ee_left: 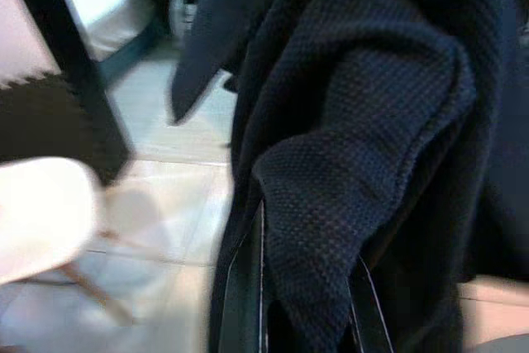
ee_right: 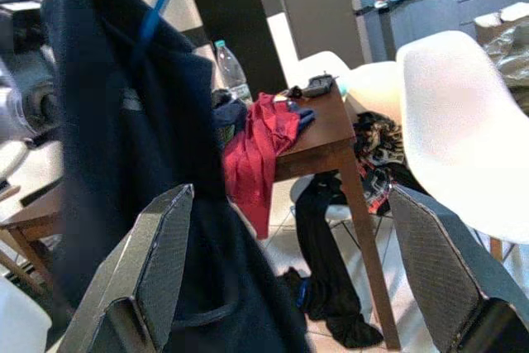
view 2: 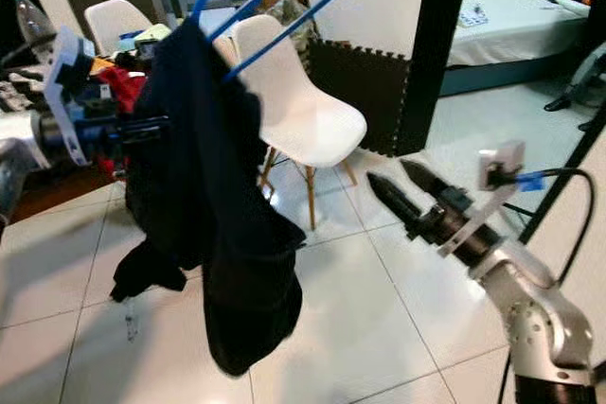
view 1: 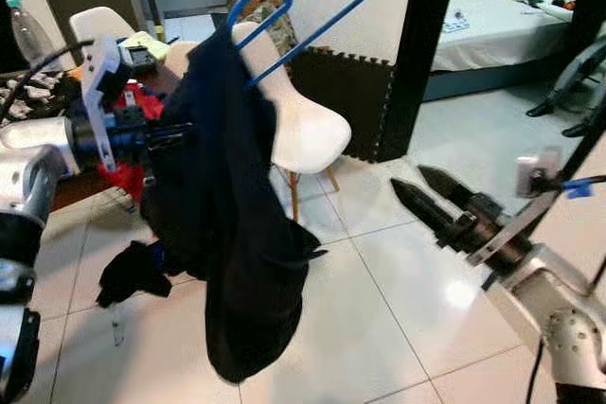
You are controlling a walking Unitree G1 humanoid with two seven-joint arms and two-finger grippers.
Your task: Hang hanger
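Observation:
A blue hanger [view 1: 312, 7] hangs tilted at the top of the eye views, its hook running out of the picture. A black knitted garment [view 1: 227, 234] droops from it almost to the floor. My left gripper [view 1: 175, 134] reaches in from the left at mid height and is shut on a fold of this garment; the left wrist view has the dark fabric [ee_left: 355, 171] bunched between the fingers [ee_left: 240, 287]. My right gripper [view 1: 421, 191] is open low on the right, pointing at the garment but well apart from it, fingers [ee_right: 157, 262] spread wide with nothing between them.
A white chair [view 1: 303, 120] stands just behind the garment. At the left is a wooden table [ee_right: 318, 146] with a red cloth [view 1: 137, 106] and a bottle [view 1: 28, 30]. Black clothes [view 1: 133, 272] lie on the tiled floor. A black pillar [view 1: 417, 54] and a bed [view 1: 502, 26] are at the right.

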